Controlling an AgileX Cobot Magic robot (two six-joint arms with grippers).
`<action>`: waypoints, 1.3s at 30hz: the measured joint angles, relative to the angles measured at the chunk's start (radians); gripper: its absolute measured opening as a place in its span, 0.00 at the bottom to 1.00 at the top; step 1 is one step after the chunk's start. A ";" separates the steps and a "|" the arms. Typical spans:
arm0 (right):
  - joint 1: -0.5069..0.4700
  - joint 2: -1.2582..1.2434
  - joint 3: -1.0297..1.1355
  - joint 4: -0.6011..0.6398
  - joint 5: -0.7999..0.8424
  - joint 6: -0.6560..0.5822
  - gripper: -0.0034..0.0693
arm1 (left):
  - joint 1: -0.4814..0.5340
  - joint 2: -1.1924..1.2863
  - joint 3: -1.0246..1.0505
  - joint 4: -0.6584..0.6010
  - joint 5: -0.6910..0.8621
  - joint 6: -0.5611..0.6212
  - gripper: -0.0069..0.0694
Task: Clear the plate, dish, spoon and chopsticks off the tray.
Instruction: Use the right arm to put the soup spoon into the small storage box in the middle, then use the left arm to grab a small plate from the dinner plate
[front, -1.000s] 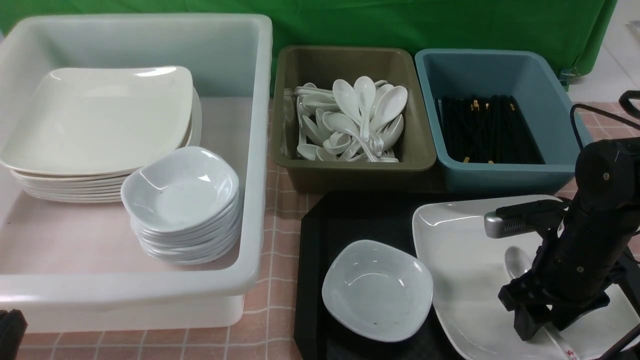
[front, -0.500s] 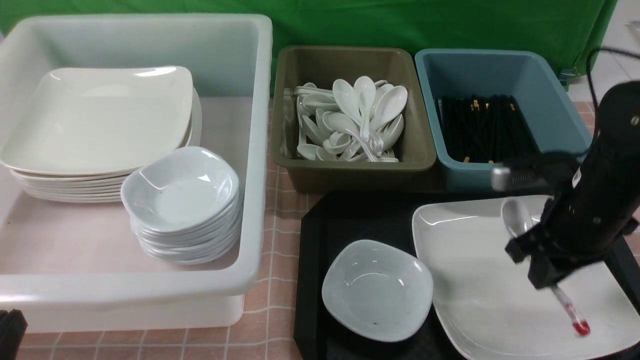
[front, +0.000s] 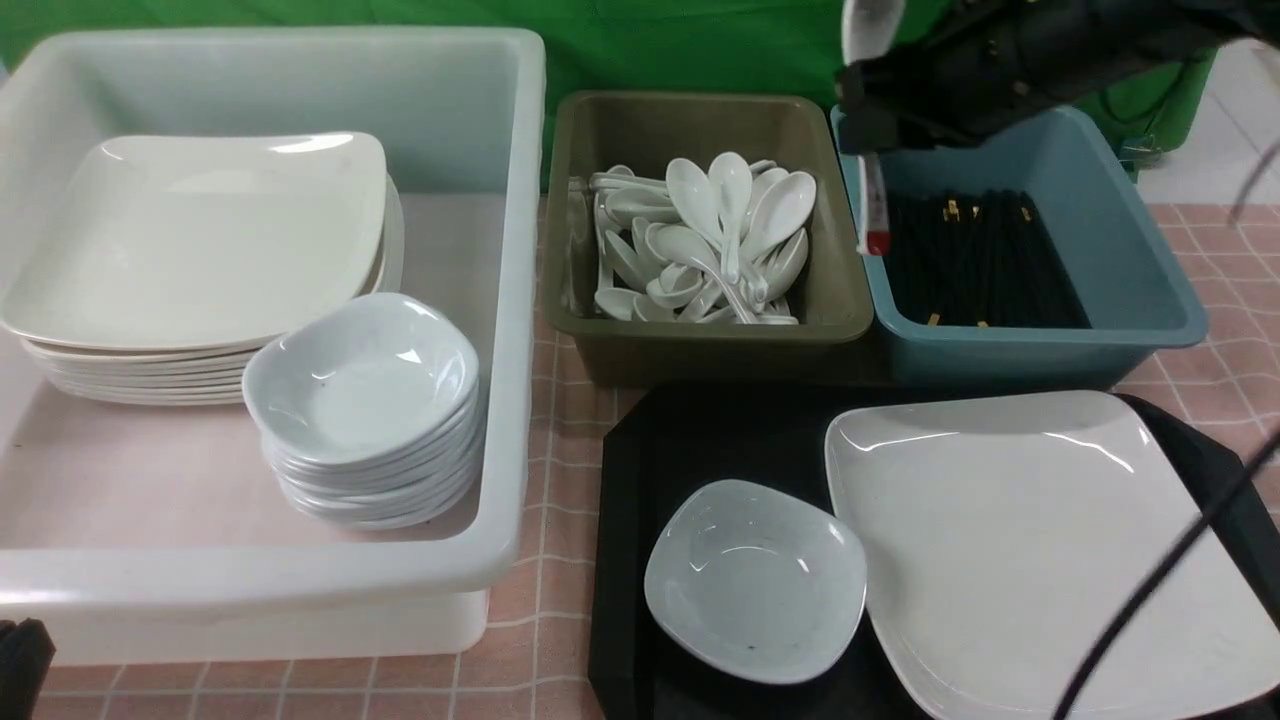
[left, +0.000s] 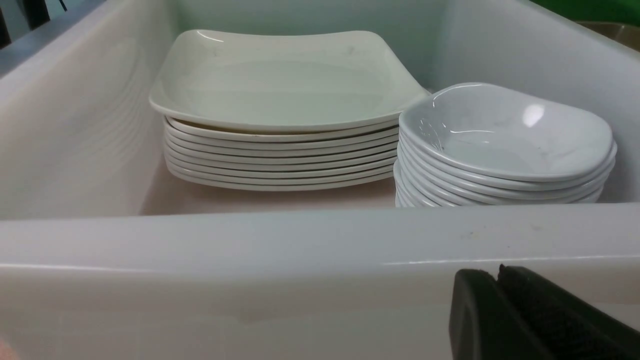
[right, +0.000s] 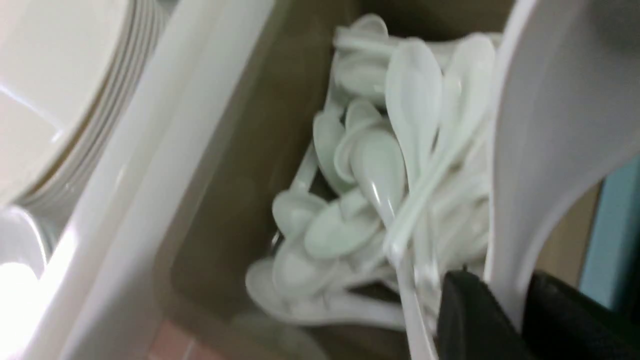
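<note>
The right claw (front: 868, 118) is clamped on the spoon (front: 874, 200), which hangs with its long axis near upright: bowl above the claw, red-tipped handle pointing down. In the front view the handle dangles about over the wall where the olive bin (front: 700, 340) and the blue bin (front: 1040, 345) meet. The heap of white spoons (front: 710, 235) lies to the claw's left, so I judge that a drop here might catch the rim or fall among the black sticks in the blue bin. The claw should go a little left before it lets go.

The right arm is the only one near. The left claw (left: 500, 280) sits low at the near wall of the white tub (front: 510, 300), its fingers seemingly pressed together on nothing.

On the tray (front: 700, 440), near right on the counter, the plate (front: 1020, 540) and the dish (front: 755, 580) wait side by side; no chopsticks show there.
</note>
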 joint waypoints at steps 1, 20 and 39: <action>0.001 0.010 -0.012 0.000 -0.002 0.000 0.28 | 0.000 0.000 0.000 0.000 0.000 0.000 0.12; 0.002 0.189 -0.451 -0.014 0.526 -0.011 0.27 | 0.000 0.000 0.000 0.000 0.000 0.011 0.12; -0.025 -0.817 0.535 -0.189 0.512 0.034 0.09 | 0.000 0.000 0.000 0.090 -0.002 0.025 0.12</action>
